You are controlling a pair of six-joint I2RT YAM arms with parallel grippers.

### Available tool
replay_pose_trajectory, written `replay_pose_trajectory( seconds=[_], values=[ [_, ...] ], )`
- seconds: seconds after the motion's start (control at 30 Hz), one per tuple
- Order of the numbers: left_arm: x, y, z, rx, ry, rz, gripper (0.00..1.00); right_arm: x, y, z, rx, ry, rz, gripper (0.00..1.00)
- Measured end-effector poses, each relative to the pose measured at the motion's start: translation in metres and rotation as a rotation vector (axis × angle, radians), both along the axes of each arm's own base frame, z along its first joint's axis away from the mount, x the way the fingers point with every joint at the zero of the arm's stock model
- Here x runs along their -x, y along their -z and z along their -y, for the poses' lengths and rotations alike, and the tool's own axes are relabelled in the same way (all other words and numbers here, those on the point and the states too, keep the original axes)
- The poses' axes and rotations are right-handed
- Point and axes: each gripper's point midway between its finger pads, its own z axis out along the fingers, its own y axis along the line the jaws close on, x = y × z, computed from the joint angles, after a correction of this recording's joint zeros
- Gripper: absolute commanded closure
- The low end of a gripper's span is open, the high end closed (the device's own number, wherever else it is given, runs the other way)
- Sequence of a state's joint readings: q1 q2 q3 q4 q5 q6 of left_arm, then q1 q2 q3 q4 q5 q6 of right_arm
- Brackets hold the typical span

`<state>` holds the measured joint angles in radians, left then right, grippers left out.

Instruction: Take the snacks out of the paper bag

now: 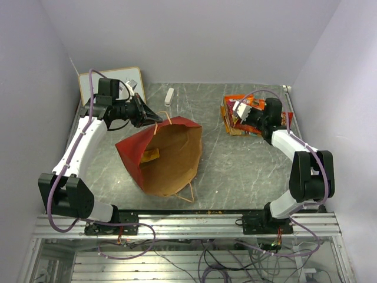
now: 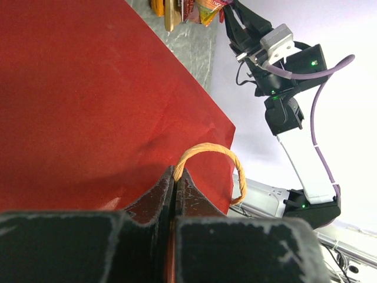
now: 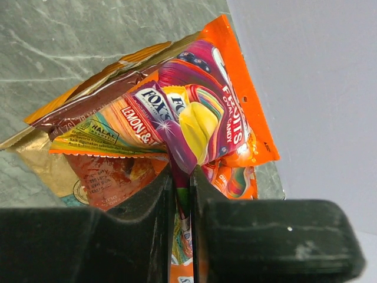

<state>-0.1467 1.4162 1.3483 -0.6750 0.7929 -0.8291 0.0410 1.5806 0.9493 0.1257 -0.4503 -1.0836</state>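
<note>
Grey, marble-patterned tabletop (image 1: pixel 235 165) carries everything. On its left-centre the paper bag (image 1: pixel 171 159) lies on its side, red outside and brown kraft inside, with its open mouth facing up and toward the near edge and one orange-yellow packet (image 1: pixel 151 155) visible inside. A white whiteboard (image 1: pixel 94 82) leans in the far left corner.

The snacks (image 1: pixel 231 125) are piled on the far right of the tabletop, well apart from the bag: orange, red and gold foil packets overlapping one another.

The left tool (image 1: pixel 154 116) is at the far left corner of the bag's mouth. In the left wrist view its fingers are pressed together on the tan cord handle, right where it loops out.

The right tool (image 1: pixel 235 115) sits over the pile. Its narrow jaws pinch an orange fruit-candy packet (image 3: pixel 200 124) by the lower edge, and the packet stands tilted above a dark red packet (image 3: pixel 112 177).

A small white object (image 1: pixel 169 95) lies near the far edge.
</note>
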Motion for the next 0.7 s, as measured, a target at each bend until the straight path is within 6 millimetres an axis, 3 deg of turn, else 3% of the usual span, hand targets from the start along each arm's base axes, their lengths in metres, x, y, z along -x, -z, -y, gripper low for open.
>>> replay_pose_trajectory(
  seconds=[0.33, 0.47, 0.7],
  values=[
    [-0.001, -0.001, 0.000, 0.004, -0.004, -0.002, 0.93, 0.013, 0.013, 0.004, 0.002, 0.024, -0.031, 0.49],
    [0.001, -0.004, 0.000, 0.007, -0.005, 0.005, 0.93, 0.018, -0.008, 0.004, -0.015, 0.032, 0.004, 0.40],
    [0.009, -0.017, -0.001, 0.015, -0.006, 0.046, 0.93, 0.044, -0.049, 0.000, -0.081, 0.037, 0.070, 0.38]
  ],
)
